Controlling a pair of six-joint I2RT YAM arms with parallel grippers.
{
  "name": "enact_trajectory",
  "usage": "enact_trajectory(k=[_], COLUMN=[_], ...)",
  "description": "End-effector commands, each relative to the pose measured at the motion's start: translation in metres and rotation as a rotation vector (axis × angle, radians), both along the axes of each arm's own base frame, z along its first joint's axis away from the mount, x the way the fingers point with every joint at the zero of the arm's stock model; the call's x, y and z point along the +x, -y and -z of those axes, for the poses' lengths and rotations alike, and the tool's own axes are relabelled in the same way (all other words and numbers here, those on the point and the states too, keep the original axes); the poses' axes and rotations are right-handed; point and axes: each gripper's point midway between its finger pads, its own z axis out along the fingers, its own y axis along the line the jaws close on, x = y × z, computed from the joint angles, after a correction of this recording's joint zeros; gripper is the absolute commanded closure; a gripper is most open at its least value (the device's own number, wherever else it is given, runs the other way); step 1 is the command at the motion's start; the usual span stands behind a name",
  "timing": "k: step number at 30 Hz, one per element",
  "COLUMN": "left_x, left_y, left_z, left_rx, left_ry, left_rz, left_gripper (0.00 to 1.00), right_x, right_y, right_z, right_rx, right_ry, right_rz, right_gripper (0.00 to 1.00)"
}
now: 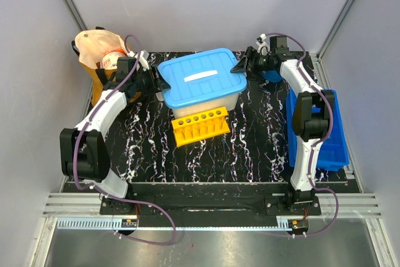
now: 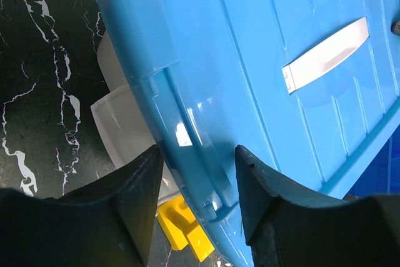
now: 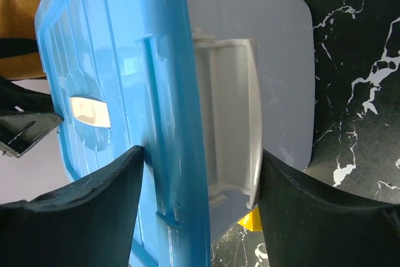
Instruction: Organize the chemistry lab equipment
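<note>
Right now the yellow tube rack point(image 1: 200, 126) stands near the middle of the black marbled table point(image 1: 250, 148), its row of holes facing up, just in front of the clear storage box point(image 1: 215, 105). The box wears its blue lid point(image 1: 200, 79), and both my tools are at that lid. My left gripper point(image 2: 199, 154) is at the lid's left end, about half closed. The rim fills the gap between its fingers, so I am holding the blue lid there. My right gripper point(image 3: 200, 151) straddles the opposite end, one finger beside the blue rim and the other beside the white latch point(image 3: 231, 117). Whether it presses on them I cannot tell. Beyond my left arm a brown bag point(image 1: 97, 85) sits at the table's far left corner, with pale and orange things in its mouth that I cannot make out. A blue bin point(image 1: 337, 142) lies along the right edge.
</note>
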Motion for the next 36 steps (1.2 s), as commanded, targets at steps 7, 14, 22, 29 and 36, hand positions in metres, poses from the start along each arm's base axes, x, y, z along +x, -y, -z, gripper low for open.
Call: enact_trajectory(k=[7,14,22,29,36], left_x=[-0.003,-0.004,-0.004,-0.004,-0.004], left_y=[0.003,0.002,0.003,0.002,0.003], left_z=[0.022,0.022,0.025,0.025,0.027], left_rx=[0.026,0.029,0.031,0.040,0.044], left_ry=[-0.054,-0.053,-0.059,-0.056,-0.058], left_rz=[0.027,0.025,0.026,0.021,0.023], left_gripper=[0.48,0.47,0.47,0.47,0.47], right_x=[-0.004,-0.005,-0.011,-0.015,-0.018], right_y=[0.006,0.003,0.000,-0.003,-0.006], right_z=[-0.028,-0.028,-0.019,-0.016,-0.013], right_rx=[-0.117,-0.240,-0.429,-0.524,-0.577], right_ry=[0.113,0.156,0.186,0.213,0.233], right_rz=[0.026,0.023,0.020,0.005,-0.004], right_gripper=[0.46,0.52,0.60,0.71,0.80])
